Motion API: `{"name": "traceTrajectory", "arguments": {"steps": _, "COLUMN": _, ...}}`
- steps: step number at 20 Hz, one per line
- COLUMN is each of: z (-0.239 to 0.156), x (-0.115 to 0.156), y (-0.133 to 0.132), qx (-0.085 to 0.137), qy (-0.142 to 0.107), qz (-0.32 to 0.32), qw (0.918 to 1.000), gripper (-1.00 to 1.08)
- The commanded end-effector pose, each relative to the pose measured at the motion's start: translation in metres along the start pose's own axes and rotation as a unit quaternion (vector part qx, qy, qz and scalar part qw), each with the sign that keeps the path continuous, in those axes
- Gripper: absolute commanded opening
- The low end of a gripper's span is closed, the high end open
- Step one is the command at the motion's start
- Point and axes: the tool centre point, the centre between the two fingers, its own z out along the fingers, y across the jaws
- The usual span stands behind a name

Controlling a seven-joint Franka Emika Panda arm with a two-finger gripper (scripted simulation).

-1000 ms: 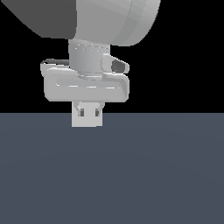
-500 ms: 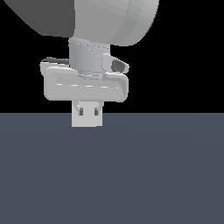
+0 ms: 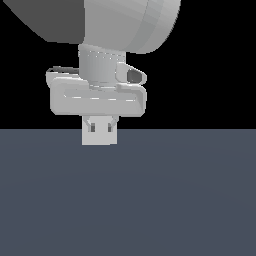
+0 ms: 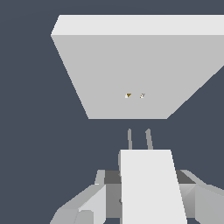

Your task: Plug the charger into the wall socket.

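In the wrist view the wall socket (image 4: 131,70) is a flat white square plate with two tiny holes (image 4: 134,95) at its centre. The charger (image 4: 151,188), a small white block, sits between my gripper's fingers (image 4: 85,205). Its two thin prongs (image 4: 130,139) point at the plate and stop a short way off, nearly in line with the holes. My gripper (image 4: 148,199) is shut on the charger. From the exterior view the gripper (image 3: 100,131) hangs low over the grey floor with the charger (image 3: 100,137) below the hand. The socket shows in that view as a pale square behind the fingers.
A dark grey floor (image 3: 150,200) fills the lower half of the exterior view, with black background above. The arm's large pale wrist link (image 3: 130,25) takes up the top of that view.
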Motion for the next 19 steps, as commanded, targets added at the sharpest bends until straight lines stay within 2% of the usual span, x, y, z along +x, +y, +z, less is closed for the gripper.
{"name": "traceTrajectory", "arguments": {"steps": 1, "z": 0.001, "x": 0.003, "y": 0.000, "qx": 0.000, "qy": 0.000, "qz": 0.000, "qw": 1.0000, "gripper": -1.00}}
{"name": "traceTrajectory", "arguments": {"steps": 12, "z": 0.018, "x": 0.036, "y": 0.000, "qx": 0.000, "qy": 0.000, "qz": 0.001, "qw": 1.0000, "gripper": -1.00}}
{"name": "traceTrajectory", "arguments": {"steps": 19, "z": 0.022, "x": 0.043, "y": 0.000, "qx": 0.000, "qy": 0.000, "qz": 0.000, "qw": 1.0000, "gripper": -1.00}}
